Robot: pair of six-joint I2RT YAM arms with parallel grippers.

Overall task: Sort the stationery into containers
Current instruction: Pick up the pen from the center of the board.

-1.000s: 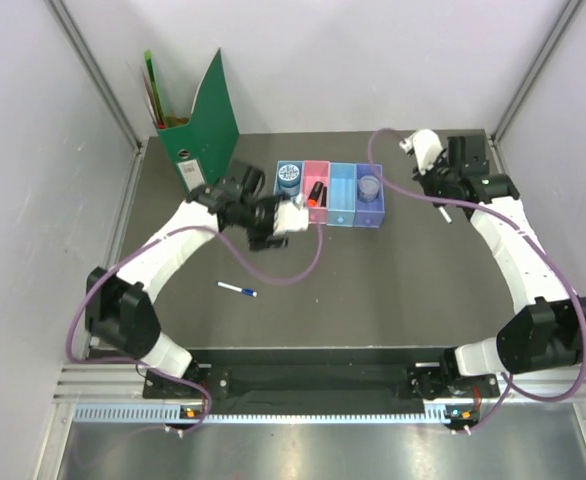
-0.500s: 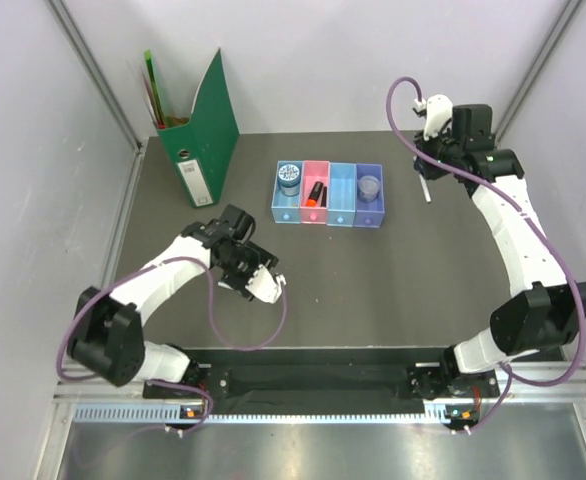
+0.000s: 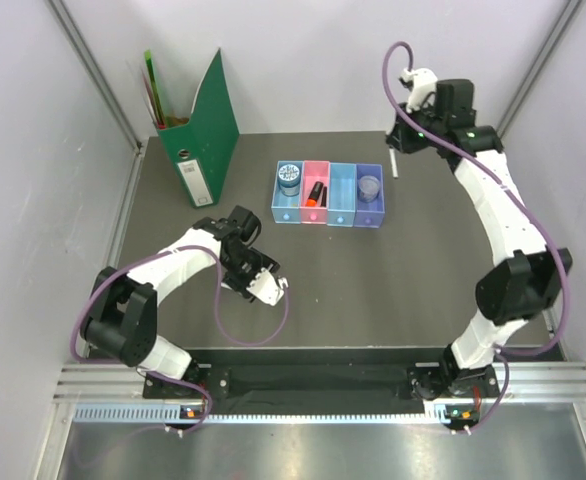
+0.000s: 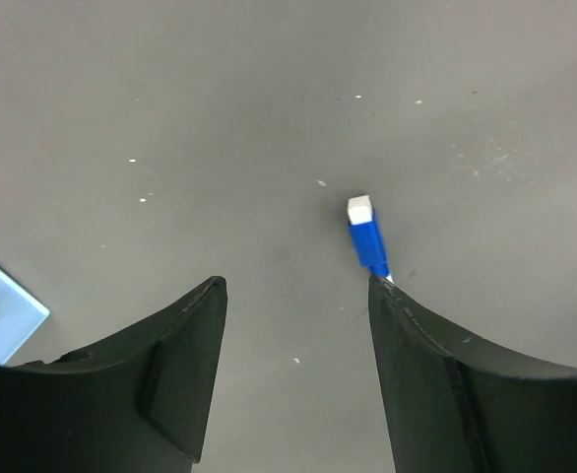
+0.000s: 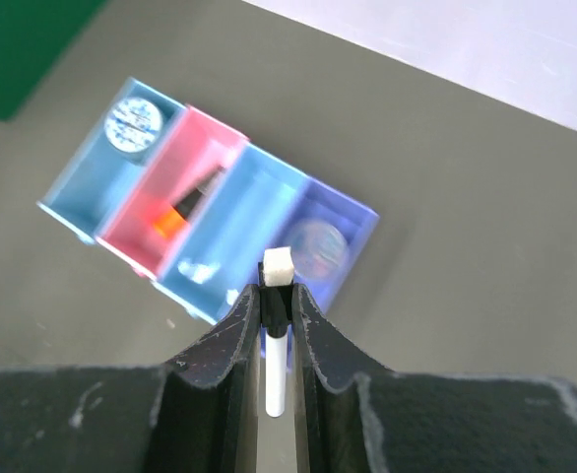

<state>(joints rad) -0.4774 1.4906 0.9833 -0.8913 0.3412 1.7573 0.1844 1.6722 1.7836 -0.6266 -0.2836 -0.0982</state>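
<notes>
the left gripper (image 4: 296,286) sits low over the dark table (image 3: 373,280), on the near side and well apart from the tray row. its jaws stand apart with nothing between them. the white pen with the blue cap (image 4: 367,236) lies flat on the table just beside one finger (image 4: 436,374); its capped end points away, and its other end is lost at that fingertip, so i can't tell whether they touch. over at the far right, the right gripper (image 5: 277,296) is clamped narrow on a thin white stick-like pen (image 5: 277,389), whose white end pokes out just past the fingertips. from above, this pen hangs near the purple end of the row, a little beyond it. the four trays stand touching in a line: the blue tray (image 5: 92,187) has a round patterned disc (image 5: 131,123) in it, the pink tray (image 5: 210,148) holds the orange-and-black highlighter (image 5: 175,212), the light blue tray (image 5: 239,207) comes next, and the purple tray (image 5: 352,232) holds a bluish disc (image 5: 313,246). a tall green file holder (image 3: 208,130) stands upright at the far left corner, apart from the trays.
</notes>
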